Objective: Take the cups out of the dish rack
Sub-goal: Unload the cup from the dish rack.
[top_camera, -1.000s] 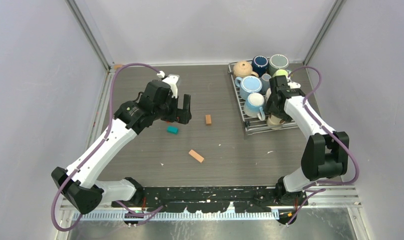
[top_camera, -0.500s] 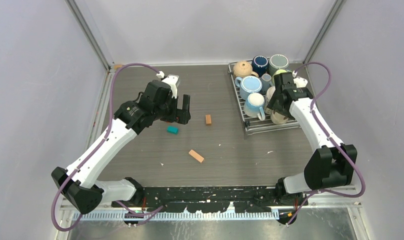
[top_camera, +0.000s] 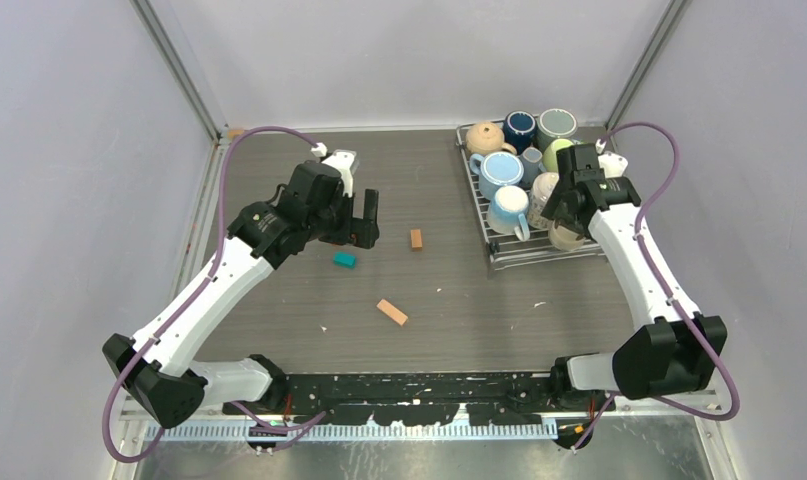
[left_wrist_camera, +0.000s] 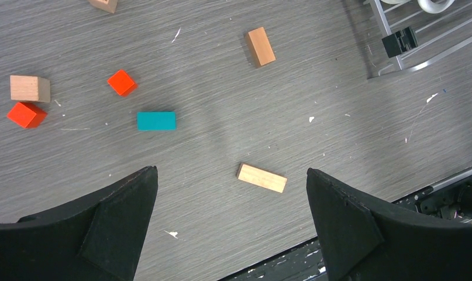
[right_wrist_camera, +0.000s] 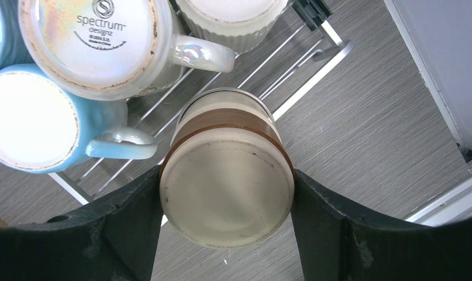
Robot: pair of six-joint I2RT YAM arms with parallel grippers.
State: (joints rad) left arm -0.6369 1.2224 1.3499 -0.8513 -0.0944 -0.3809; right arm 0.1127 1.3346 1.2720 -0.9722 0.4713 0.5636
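While left end effector (left_wrist_camera: 230, 177) hangs wide open, right end effector (right_wrist_camera: 226, 182) clamps brown-banded cup (right_wrist_camera: 227, 202).

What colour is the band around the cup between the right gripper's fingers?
Brown; the cup is cream. Best in right wrist view.

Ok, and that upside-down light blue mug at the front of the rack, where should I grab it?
I'd grip the body of the light blue mug across its round walls, coming straight down over the upturned base. Its handle sticks out sideways toward the brown-banded cup, so keep the grip clear of that side.
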